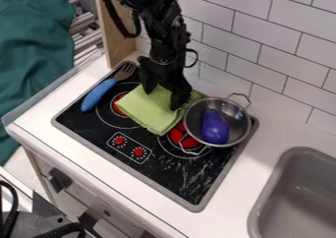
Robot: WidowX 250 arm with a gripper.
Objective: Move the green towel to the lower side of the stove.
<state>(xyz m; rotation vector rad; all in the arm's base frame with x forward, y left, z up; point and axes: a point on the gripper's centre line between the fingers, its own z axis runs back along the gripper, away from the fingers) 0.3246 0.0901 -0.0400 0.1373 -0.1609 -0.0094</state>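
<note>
The gripper (162, 99) is over the back part of the stove (157, 170), pointing down at the green towel (148, 110). Its two fingers stand apart, with light green cloth showing between and below them; whether the tips touch the cloth I cannot tell. The folded towel lies between the two red burner areas, partly covering the left one, and its right end reaches toward the metal pot. Part of its back edge is hidden behind the gripper.
A metal pot (240, 115) holding a purple eggplant (214, 128) stands on the stove's right side. A blue-handled fork (98, 94) lies at its left. The tiled wall (259, 33) rises behind; a grey sink (263, 217) is at the lower right.
</note>
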